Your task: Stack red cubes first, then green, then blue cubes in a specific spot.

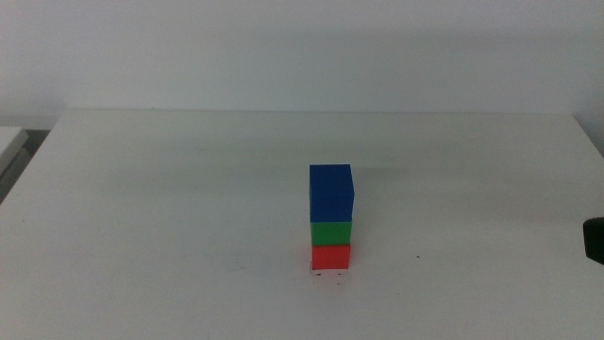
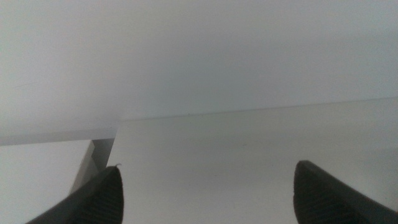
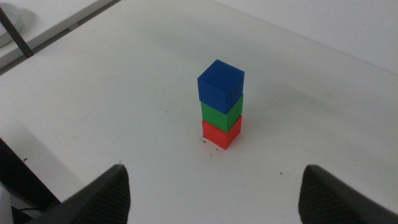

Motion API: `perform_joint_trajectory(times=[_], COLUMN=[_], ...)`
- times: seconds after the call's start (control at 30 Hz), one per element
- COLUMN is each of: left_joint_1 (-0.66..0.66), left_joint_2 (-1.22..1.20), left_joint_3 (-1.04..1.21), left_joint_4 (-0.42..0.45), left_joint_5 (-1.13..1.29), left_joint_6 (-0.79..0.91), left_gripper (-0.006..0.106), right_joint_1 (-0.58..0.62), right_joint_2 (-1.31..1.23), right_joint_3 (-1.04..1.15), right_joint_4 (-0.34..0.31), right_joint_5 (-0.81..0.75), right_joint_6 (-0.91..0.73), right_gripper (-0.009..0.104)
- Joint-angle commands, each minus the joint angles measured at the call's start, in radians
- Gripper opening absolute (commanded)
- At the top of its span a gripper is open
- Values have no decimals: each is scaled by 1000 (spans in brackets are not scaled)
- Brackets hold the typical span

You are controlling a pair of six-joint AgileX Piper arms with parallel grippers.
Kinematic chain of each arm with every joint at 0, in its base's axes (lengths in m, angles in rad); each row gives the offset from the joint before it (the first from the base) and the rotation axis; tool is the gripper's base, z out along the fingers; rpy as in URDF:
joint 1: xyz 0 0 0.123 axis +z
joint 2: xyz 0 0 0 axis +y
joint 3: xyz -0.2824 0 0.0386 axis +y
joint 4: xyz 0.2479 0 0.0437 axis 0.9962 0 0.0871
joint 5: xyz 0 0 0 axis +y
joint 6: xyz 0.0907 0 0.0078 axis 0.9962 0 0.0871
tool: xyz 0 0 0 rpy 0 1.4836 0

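A three-cube tower stands upright near the table's middle: the red cube at the bottom, the green cube on it, the blue cube on top. Thin black marks of the spot peek out at the red cube's base. My right gripper is open and empty, well back from the tower; a dark bit of that arm shows at the right edge of the middle view. My left gripper is open and empty, facing bare table away from the cubes.
A lone black speck lies on the white table right of the tower. The table's far edge meets a pale wall. A lighter surface adjoins the table at far left.
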Motion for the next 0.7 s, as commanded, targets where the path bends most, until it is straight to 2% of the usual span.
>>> perform_joint_trajectory(times=[0.0, 0.17, 0.27, 0.33, 0.4, 0.47, 0.53, 0.6, 0.67], left_joint_1=[2, 2, 2, 2, 2, 2, 2, 2, 2], left_joint_2=[-5, -24, -74, -117, -163, -204, -250, -296, -333], left_joint_3=[4, 42, 128, 202, 282, 352, 408, 464, 507], left_joint_4=[7, 2, 2, 2, 2, 2, 2, 2, -10], left_joint_5=[-12, -44, -132, -196, -241, -253, -253, -253, -253], left_joint_6=[2, 2, 2, 2, 2, 2, 2, 2, 2], left_gripper=[94, 94, 94, 94, 94, 94, 94, 94, 94], right_joint_1=[2, 0, -59, -128, -219, -335, -447, -521, -577], right_joint_2=[-3, -3, -3, -3, -3, -3, -9, -37, -91], right_joint_3=[3, 83, 201, 286, 366, 448, 530, 608, 691], right_joint_4=[-9, 79, 92, 127, 232, 395, 493, 477, 395], right_joint_5=[-2, -88, -280, -422, -533, -597, -669, -752, -807], right_joint_6=[-6, -6, -6, -6, -6, -6, -6, -6, -6], right_gripper=[93, 93, 93, 93, 93, 93, 93, 93, 93])
